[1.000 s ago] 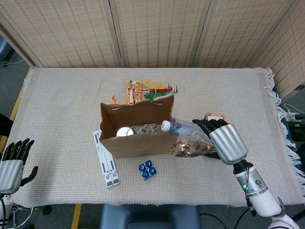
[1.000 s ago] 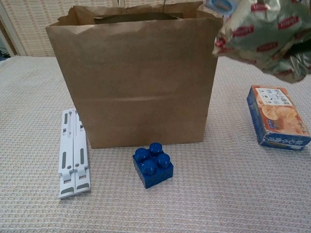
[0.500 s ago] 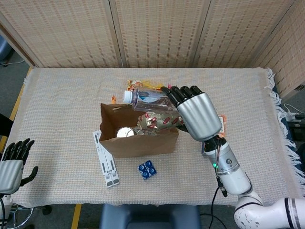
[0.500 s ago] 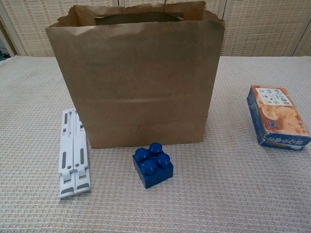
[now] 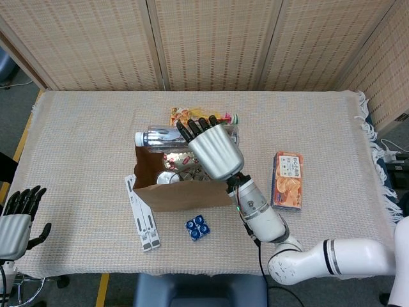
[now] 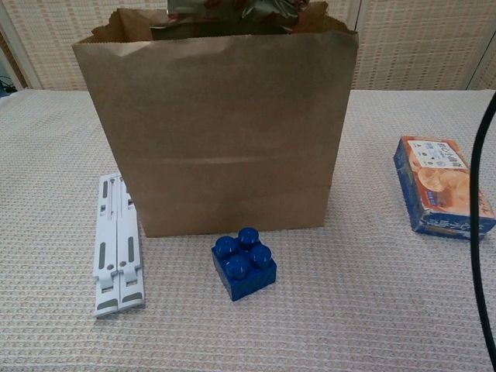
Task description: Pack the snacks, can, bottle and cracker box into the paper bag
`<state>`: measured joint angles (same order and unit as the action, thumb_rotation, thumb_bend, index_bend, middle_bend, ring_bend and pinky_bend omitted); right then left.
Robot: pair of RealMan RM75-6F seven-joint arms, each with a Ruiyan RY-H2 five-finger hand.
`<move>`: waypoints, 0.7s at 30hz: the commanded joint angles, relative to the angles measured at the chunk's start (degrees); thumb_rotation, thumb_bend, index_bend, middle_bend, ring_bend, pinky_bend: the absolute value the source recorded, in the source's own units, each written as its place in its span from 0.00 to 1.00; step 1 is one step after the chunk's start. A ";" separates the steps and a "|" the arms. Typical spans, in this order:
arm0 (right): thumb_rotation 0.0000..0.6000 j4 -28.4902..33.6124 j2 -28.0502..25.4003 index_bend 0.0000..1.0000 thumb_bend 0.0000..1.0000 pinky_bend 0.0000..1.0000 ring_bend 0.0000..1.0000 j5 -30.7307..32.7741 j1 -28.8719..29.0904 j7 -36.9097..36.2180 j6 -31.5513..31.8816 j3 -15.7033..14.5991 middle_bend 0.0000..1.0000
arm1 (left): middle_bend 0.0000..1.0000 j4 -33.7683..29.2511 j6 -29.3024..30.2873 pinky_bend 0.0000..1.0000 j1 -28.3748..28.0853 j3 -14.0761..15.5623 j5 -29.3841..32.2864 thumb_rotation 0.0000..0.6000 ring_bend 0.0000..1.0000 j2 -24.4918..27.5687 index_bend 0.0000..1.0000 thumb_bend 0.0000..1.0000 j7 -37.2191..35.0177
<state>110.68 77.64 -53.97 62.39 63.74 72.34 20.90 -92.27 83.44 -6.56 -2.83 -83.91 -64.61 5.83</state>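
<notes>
We see the right hand [image 5: 214,150] above the open mouth of the paper bag [image 6: 213,132], gripping the bottle [image 5: 163,137] together with a crinkled foil snack pack [image 6: 232,9]. The bottle lies roughly level across the bag's top, its white cap pointing to the left in the head view, its body passing under the hand's dark fingers [image 5: 195,128]. In the chest view the foil pack shows just over the bag's upper edge; the hand itself is out of that frame, and only a black cable [image 6: 477,232] crosses the right side.

Inside the bag we make out the top of a can [image 5: 167,177]. Behind the bag, a yellow snack packet [image 5: 185,116] lies on the bench, partly hidden by the hand. The cracker box [image 5: 287,180] lies flat on the bench to the right of the bag, well apart from it.

The left hand [image 5: 16,220] sits at the lower left edge of the head view, off the bench, fingers apart and holding nothing.

In front of the bag: a blue toy brick [image 6: 244,263] near its base, and a white folding stand [image 6: 116,244] to the left. The bench [image 5: 83,141] is covered with a pale woven cloth, fringed at the right end. Woven-panel screens [image 5: 211,41] stand behind it.
</notes>
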 commanded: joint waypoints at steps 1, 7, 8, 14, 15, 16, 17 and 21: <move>1.00 -2.46 1.57 0.46 0.37 0.77 0.64 -0.40 1.76 1.95 -1.76 -1.68 0.59 | 0.00 0.03 -0.09 0.00 -0.03 0.02 -0.03 1.00 0.00 0.08 0.03 0.38 -0.23; 1.00 -5.89 2.31 0.46 0.37 0.76 0.64 -1.54 4.40 7.90 -3.79 -4.93 0.59 | 0.00 0.10 -0.27 0.00 -0.10 0.05 -0.05 1.00 0.00 0.25 0.03 0.38 -0.69; 1.00 -6.42 2.27 0.45 0.37 0.76 0.63 -1.82 4.91 9.68 -3.86 -5.55 0.59 | 0.00 0.10 -0.28 0.00 -0.09 0.07 -0.08 1.00 0.00 0.27 0.03 0.38 -0.72; 1.00 -5.87 2.87 0.05 0.09 0.50 0.27 1.32 6.24 16.62 -1.72 -6.38 0.34 | 0.00 0.11 -0.32 0.00 -0.11 0.11 -0.13 1.00 0.00 0.33 0.03 0.38 -0.83; 1.00 -5.75 3.03 0.01 0.07 0.43 0.20 1.57 6.32 17.07 -1.26 -6.37 0.28 | 0.00 0.11 -0.33 0.00 -0.12 0.12 -0.13 1.00 0.00 0.33 0.03 0.38 -0.82; 1.00 -5.60 3.14 0.00 0.05 0.36 0.14 1.70 6.39 17.46 -0.81 -6.37 0.21 | 0.00 0.10 -0.34 0.00 -0.13 0.11 -0.13 1.00 0.00 0.34 0.03 0.38 -0.80; 1.00 -5.41 3.24 0.00 0.03 0.29 0.09 1.62 6.45 17.78 -0.28 -6.44 0.16 | 0.00 0.06 -0.35 0.00 -0.13 0.11 -0.12 1.00 0.00 0.36 0.03 0.38 -0.77; 1.00 -5.07 3.09 0.00 0.01 0.20 0.02 0.10 6.40 17.60 0.21 -7.29 0.06 | 0.00 -0.10 -0.44 0.00 -0.14 0.11 0.00 1.00 0.00 0.44 0.03 0.38 -0.79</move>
<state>105.57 80.76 -53.36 68.77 81.40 72.44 13.96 -92.37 83.00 -6.70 -2.72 -83.91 -64.17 5.03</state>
